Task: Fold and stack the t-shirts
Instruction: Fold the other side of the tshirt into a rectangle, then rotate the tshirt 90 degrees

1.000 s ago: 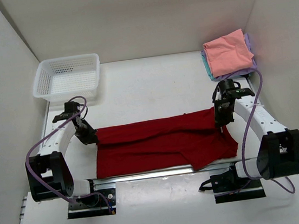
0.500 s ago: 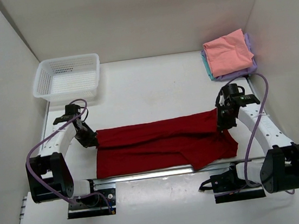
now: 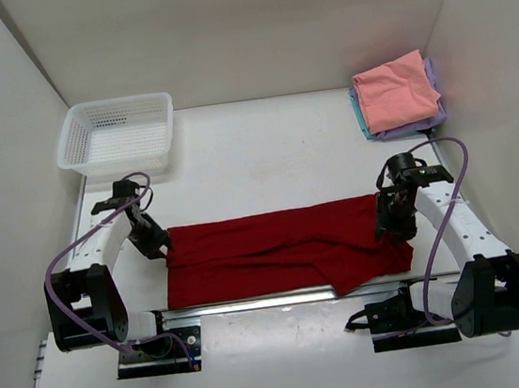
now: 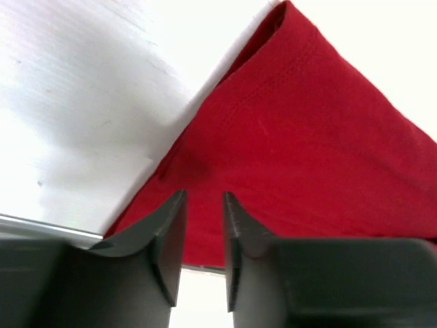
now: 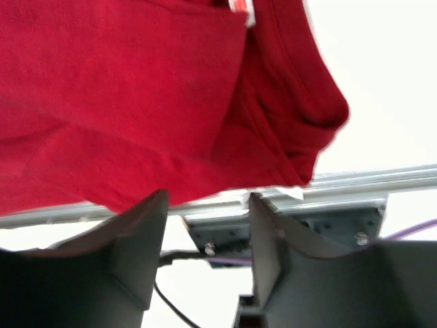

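Laid along the near edge of the desk (image 3: 264, 155): the dark red t-shirt (image 3: 285, 248), doubled lengthwise into a long band, with one sleeve end bunched at the right. Flat all along now, where a second ago its two far corners were pinched and held a little up. Let go at both ends within that second.

Left pincer (image 3: 157, 246) parted by a narrow gap, nothing between the fingers, poised just off the band's left corner. Right pincer (image 3: 387, 228) parted somewhat wider, equally bare, hanging over the right end above the bunched sleeve. Seen from both wrists only as red cloth beyond the tips, none between them.

Judged from that: one lengthwise fold set down and released, crosswise folds not yet made, then a carry to the pile.

Well apart at the far right corner: the finished stack, salmon pink square (image 3: 396, 90) on top, lavender (image 3: 417, 126) and teal (image 3: 360, 117) edges peeping beneath. At the far left: white mesh basket (image 3: 116, 103), with no cloth visible inside.
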Controlling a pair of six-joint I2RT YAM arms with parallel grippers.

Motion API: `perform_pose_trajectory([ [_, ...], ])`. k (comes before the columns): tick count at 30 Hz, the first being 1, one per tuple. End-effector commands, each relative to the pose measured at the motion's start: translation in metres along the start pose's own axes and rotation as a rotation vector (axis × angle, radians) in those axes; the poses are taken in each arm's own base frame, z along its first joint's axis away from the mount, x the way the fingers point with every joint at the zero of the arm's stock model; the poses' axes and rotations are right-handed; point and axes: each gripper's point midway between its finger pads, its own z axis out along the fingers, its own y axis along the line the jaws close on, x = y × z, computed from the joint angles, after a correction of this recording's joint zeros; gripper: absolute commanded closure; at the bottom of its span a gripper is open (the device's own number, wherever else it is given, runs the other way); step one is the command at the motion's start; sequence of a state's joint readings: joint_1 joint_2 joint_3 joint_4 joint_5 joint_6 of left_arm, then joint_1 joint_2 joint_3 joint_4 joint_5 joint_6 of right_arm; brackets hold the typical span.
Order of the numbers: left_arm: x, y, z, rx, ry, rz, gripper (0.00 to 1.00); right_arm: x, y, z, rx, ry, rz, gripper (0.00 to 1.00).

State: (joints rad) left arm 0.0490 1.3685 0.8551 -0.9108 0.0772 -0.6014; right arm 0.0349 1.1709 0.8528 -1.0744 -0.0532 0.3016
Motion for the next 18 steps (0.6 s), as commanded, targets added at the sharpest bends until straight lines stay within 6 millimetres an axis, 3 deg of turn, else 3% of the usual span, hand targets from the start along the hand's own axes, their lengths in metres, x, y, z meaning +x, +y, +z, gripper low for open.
perform_pose_trajectory([
  [1,-0.019,-0.011,-0.018,0.013,-0.065,0.007,0.57,-0.003,-0.005,-0.019,0.038,-0.004,0.033,0.49],
  [2,-0.019,-0.013,-0.018,0.013,-0.058,0.008,0.56,-0.006,-0.004,-0.020,0.033,-0.006,0.040,0.43],
  [4,-0.027,-0.020,-0.023,0.028,-0.077,0.012,0.56,-0.014,0.003,-0.021,0.002,-0.014,0.041,0.41],
  [8,-0.039,-0.039,-0.018,0.073,-0.085,0.051,0.64,-0.018,0.035,-0.012,-0.080,-0.009,0.014,0.49],
  [9,-0.032,-0.051,-0.014,0.087,-0.069,0.094,0.65,-0.014,0.040,-0.009,-0.090,0.011,0.028,0.51],
  [10,-0.030,-0.054,-0.012,0.092,-0.057,0.099,0.67,-0.014,0.047,-0.003,-0.095,0.013,0.006,0.63],
  [11,-0.031,-0.060,-0.008,0.100,-0.065,0.119,0.69,-0.010,0.055,0.002,-0.101,0.027,0.003,0.87],
  [12,-0.028,-0.064,-0.002,0.103,-0.050,0.138,0.70,-0.007,0.060,0.007,-0.100,0.040,-0.002,0.97],
  [18,-0.007,-0.078,0.032,0.063,0.028,0.224,0.81,0.015,0.069,0.037,-0.106,0.122,0.046,1.00],
])
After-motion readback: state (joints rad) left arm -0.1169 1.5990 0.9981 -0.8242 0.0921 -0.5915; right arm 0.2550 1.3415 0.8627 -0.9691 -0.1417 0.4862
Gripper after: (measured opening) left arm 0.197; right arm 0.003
